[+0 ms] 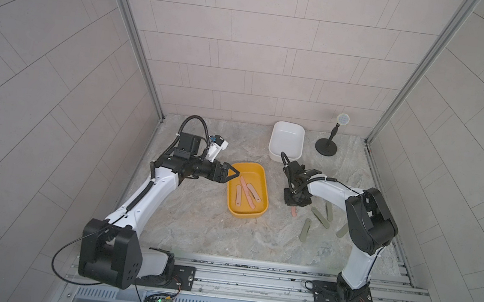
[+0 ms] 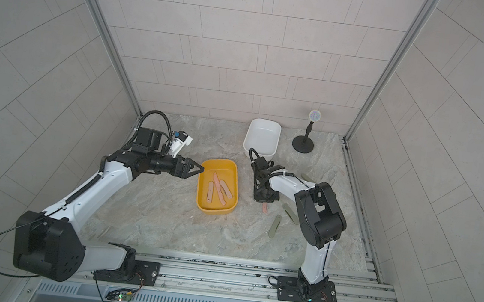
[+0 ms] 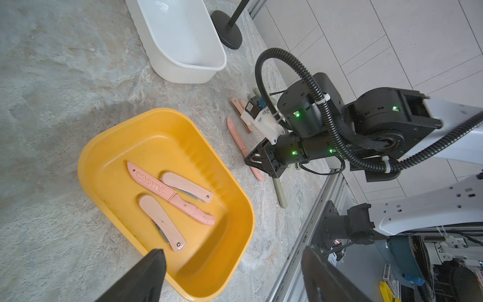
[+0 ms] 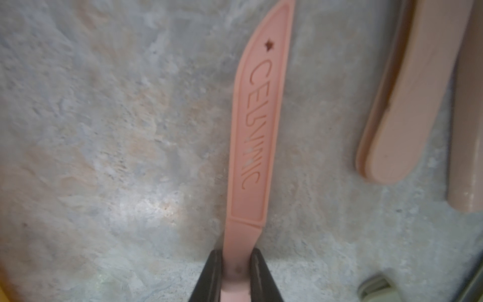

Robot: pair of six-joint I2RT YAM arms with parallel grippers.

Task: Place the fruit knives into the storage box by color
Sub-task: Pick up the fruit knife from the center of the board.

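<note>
Right end effector point(image 4: 236, 261) clenched on a smooth pink knife point(image 4: 257, 130) embossed CERAMIC, on the marbled surface's point(image 1: 194, 224) right half. Left end effector point(image 1: 233, 174) released above a rounded yellow tub point(image 1: 245, 216) holding three pink knives point(image 3: 170, 193).

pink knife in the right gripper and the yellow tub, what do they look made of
The pink knife looks like matte moulded plastic: CERAMIC is moulded into its sheath, probably meaning a hidden blade. The yellow tub looks like smooth, faintly glossy plastic: rounded corners, soft highlights.
</note>
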